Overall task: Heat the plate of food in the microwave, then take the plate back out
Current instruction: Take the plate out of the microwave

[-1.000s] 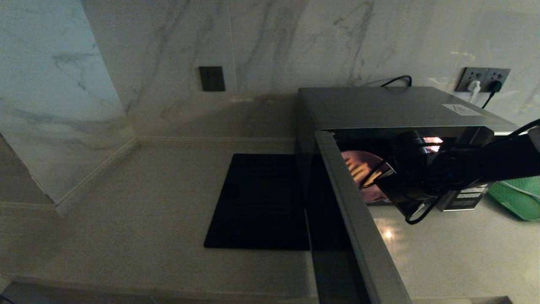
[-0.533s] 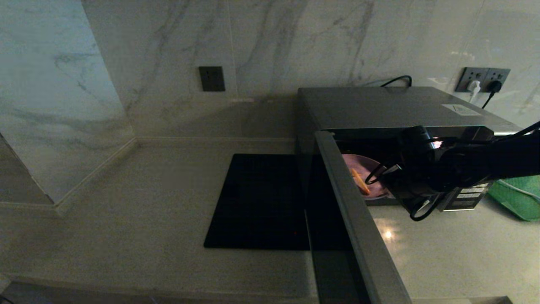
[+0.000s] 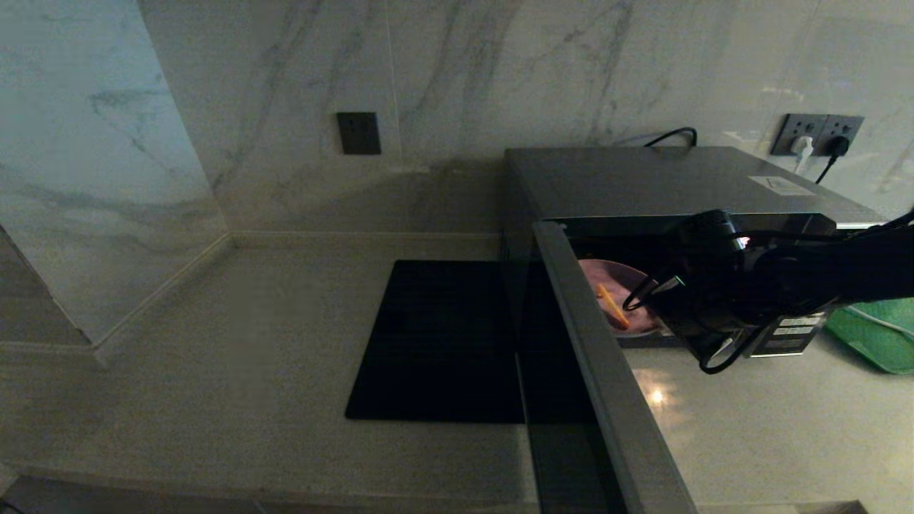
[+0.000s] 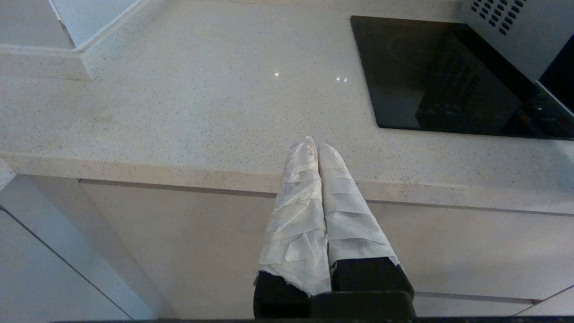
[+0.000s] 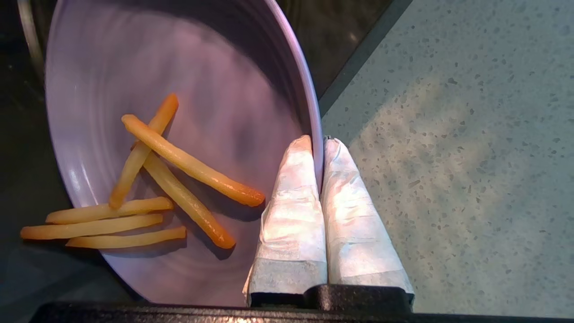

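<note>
Compared with a second ago, the right arm sits slightly higher and farther right at the microwave [image 3: 664, 182] mouth, and less of the plate of food [image 5: 179, 134] shows past the open door [image 3: 607, 371]: several sticks were visible then, only one orange stick now. The head camera has not shifted; the black mat [image 3: 435, 343], wall and sockets [image 3: 817, 133] stand where they were.

The right gripper [image 5: 317, 143] has its two tape-wrapped fingers [image 5: 291, 202] pressed together on the plate's rim, one finger inside the plate, the other outside it, the thin lilac edge pinched between them. Just beside the inner finger lies the end of one golden stick; the other sticks cross each other farther from the fingers, toward the plate's far side, and three lie side by side at the opposite rim. On the outer finger's side is bare speckled table [image 5: 448, 157]; beyond the fingertips is the dark edge of the oven floor.

The left gripper [image 4: 314, 146] hangs parked before the table edge, its wrapped fingers closed against each other with nothing between them. Beyond their tips lies the table top, then the black mat, then the microwave's grey side.

Far off past the right arm, a green tray [image 3: 875, 335] rests on the table
</note>
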